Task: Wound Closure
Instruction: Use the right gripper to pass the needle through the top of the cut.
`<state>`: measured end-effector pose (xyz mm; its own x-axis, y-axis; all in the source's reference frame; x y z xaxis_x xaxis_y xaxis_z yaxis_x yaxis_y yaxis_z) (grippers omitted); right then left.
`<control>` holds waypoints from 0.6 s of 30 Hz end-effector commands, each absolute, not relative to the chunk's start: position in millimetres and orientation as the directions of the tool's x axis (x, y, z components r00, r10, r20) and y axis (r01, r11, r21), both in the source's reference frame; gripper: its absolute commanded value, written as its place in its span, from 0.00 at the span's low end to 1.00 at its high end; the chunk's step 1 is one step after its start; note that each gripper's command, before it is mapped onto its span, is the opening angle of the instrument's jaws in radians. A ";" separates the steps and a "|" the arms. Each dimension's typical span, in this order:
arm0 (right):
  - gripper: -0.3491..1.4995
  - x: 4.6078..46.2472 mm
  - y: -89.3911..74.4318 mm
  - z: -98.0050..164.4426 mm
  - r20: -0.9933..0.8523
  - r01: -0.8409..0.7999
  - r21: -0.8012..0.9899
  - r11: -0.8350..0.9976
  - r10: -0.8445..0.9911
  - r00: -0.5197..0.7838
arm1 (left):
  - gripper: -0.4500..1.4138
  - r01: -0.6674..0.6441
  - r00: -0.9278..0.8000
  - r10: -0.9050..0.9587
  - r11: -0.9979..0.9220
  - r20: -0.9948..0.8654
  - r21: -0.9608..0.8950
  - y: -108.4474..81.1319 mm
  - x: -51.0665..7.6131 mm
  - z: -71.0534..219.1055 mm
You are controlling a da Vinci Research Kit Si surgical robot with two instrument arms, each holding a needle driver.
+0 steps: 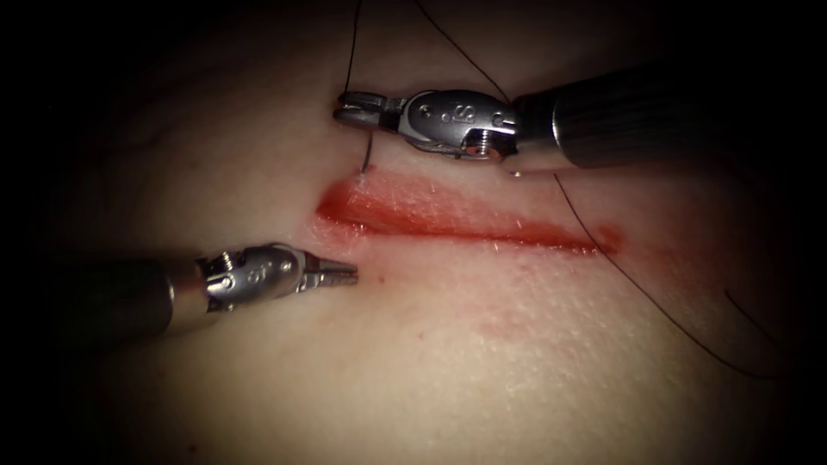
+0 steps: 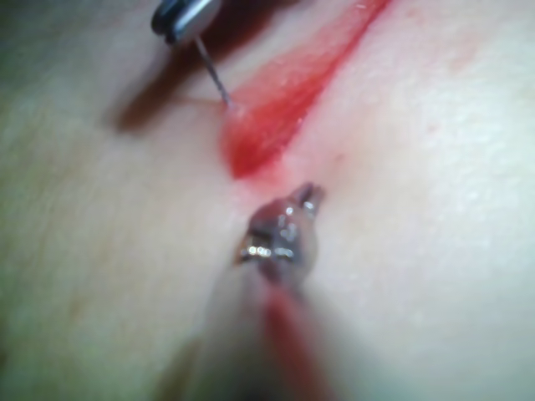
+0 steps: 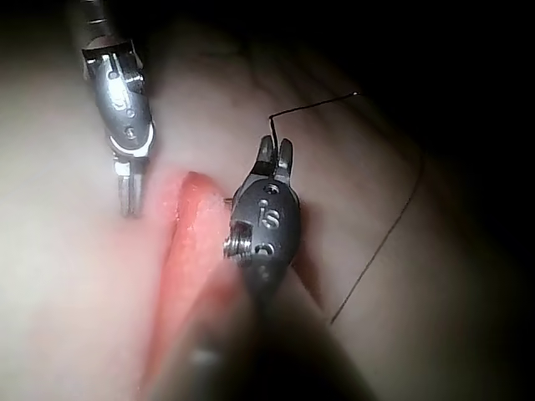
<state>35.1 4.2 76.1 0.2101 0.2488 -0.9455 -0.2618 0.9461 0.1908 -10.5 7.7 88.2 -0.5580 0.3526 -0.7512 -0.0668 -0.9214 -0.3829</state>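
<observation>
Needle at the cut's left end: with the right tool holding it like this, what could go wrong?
1. The needle enters the tissue close to the cut's edge; the bite might tear through.
2. The right tool grips it near the thread end, so it may twist.
3. The left tool holds nothing and gives no counter-support.

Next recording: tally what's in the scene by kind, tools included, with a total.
Silver wristed needle-driver tools: 2 (left gripper holding nothing; right gripper shut on the needle)
Thin curved steel needle, tip at the cut's upper edge: 1
Dark thread: 1
Pale pork-belly tissue with red cut: 1
Total: 5
</observation>
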 end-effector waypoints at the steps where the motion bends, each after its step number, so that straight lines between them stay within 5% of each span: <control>1: 0.00 35.7 3.9 76.9 -0.942 -0.259 0.214 0.942 0.270 0.201 | 0.05 -0.066 -0.557 0.354 -0.921 -0.752 -0.385 7.5 -11.1 88.9; 18: 0.00 36.0 1.8 78.6 -0.869 -0.253 0.443 0.860 0.481 0.113 | 0.05 -0.063 -0.564 0.352 -0.921 -0.747 -0.386 7.5 -11.0 88.9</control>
<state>35.4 2.2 78.1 0.1113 0.4832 -0.8684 -0.2568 0.8581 0.4446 -10.4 7.8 88.2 -0.5654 0.3511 -0.7464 -0.0653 -0.9211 -0.3838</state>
